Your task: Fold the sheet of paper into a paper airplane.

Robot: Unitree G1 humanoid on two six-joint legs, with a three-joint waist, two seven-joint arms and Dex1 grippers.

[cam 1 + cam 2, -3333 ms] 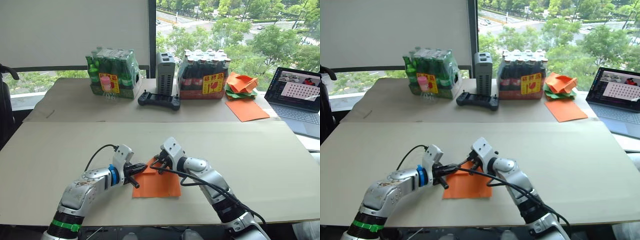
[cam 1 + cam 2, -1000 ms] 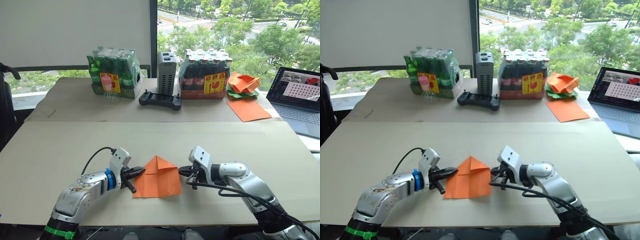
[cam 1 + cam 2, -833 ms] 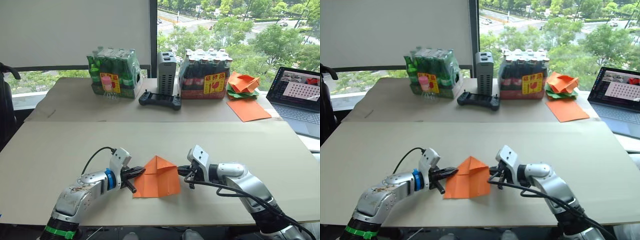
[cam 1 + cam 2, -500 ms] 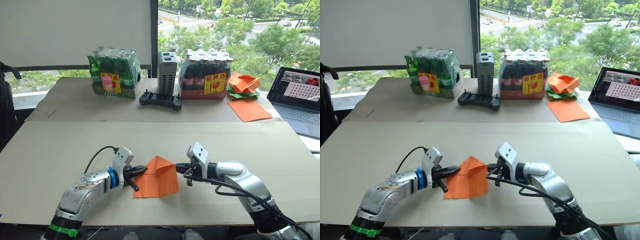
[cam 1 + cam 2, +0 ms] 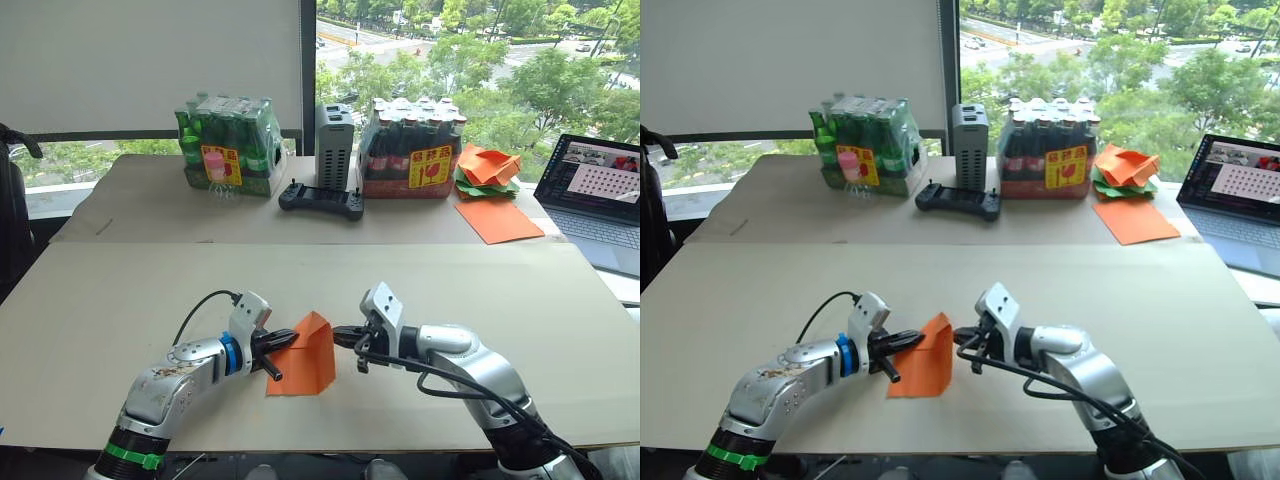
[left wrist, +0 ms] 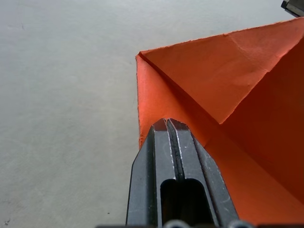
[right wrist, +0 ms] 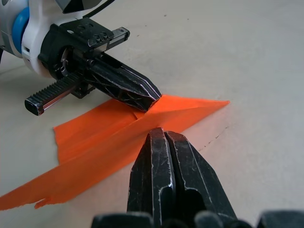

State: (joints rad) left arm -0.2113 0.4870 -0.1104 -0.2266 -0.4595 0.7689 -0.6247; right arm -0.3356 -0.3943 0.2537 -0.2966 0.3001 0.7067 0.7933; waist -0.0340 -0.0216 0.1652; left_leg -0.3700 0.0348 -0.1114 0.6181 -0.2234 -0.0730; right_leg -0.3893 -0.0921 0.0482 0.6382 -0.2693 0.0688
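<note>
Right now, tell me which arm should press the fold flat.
Right. The right gripper is already pushing the paper's raised half over, while the left gripper pins the opposite edge down.

I see two pale tables. On the near table [image 5: 120, 300], low in the frame's centre, the sheet of paper [image 5: 305, 360] lies partly folded, its right half lifted.

On the far table [image 5: 140, 215], from upper left to right: a green bottle pack [image 5: 225, 147], a grey box [image 5: 333, 146], a black controller [image 5: 320, 200], a dark bottle pack [image 5: 411, 149], crumpled papers [image 5: 484, 167] and a flat orange sheet [image 5: 498, 220]; a laptop [image 5: 595, 200] sits beyond the table's right edge.
</note>
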